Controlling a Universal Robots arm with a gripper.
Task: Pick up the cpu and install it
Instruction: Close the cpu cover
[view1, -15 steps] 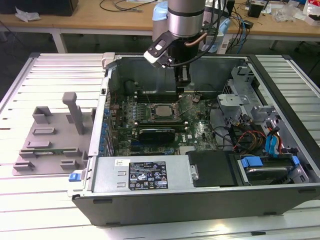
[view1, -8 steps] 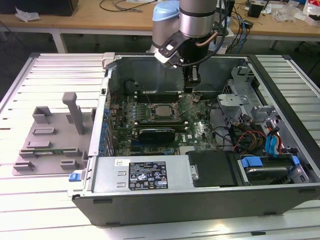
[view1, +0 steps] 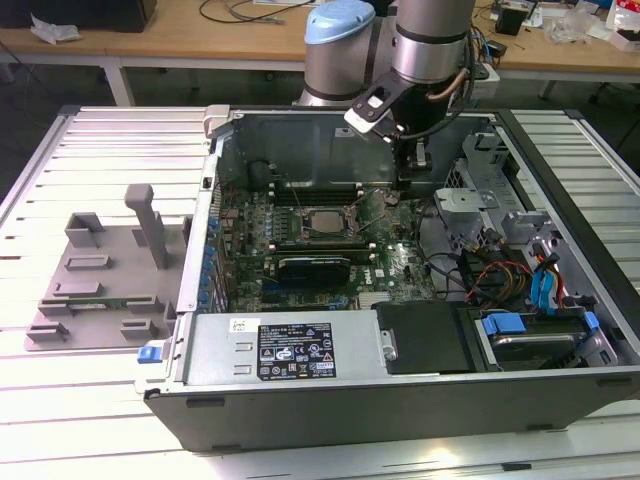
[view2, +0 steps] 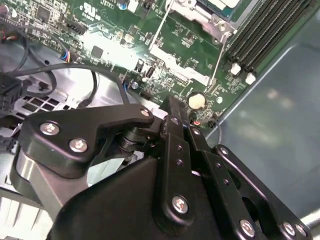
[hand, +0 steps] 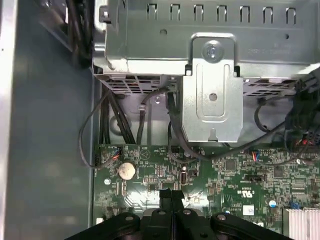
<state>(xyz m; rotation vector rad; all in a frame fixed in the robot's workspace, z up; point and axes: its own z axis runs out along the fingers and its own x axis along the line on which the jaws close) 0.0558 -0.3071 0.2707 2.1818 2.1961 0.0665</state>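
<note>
Pointing down, end effector (view1: 420, 160) above motherboard (view1: 396, 262).

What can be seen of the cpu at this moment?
The cpu is a small flat square with a silver-grey metal-looking top. In the exterior view it lies level in the dark socket frame on the green motherboard, between rows of long black slots, inside the open computer case. Nothing grips it: the gripper hangs apart from it, toward the exterior view's right.

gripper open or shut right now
Shut. In the first wrist view the gripper has its two fingers pressed together, with no gap and nothing between them, above the motherboard.
</note>
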